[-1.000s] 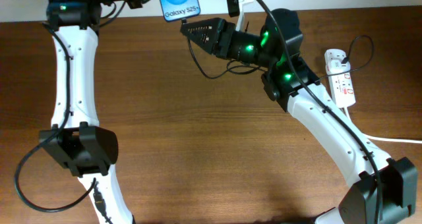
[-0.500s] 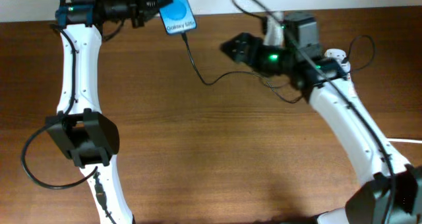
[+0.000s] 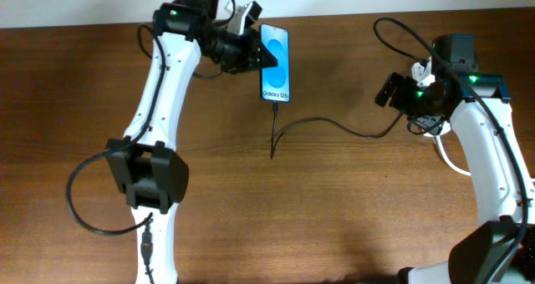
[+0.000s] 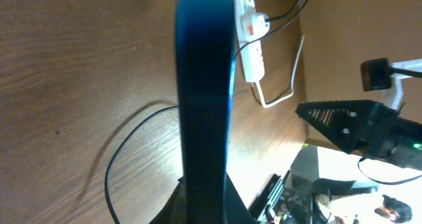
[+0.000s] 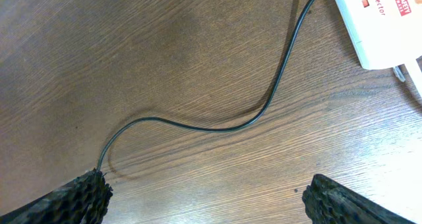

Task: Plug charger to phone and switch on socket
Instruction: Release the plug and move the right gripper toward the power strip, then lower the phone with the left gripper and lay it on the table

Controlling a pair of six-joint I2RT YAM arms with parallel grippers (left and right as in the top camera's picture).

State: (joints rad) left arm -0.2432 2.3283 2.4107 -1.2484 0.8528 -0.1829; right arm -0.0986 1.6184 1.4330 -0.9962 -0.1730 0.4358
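Wooden table [image 5: 165, 53] holds the socket [image 5: 376, 20], cut off at frame corner.

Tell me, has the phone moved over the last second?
Yes. The phone went rightward and nearer, from the far edge of the table to above its open wood.

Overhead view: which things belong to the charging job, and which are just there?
Job:
- phone, held in the left gripper
- charger
- socket
- right gripper, open

Just there:
- table
- arm's own black cable
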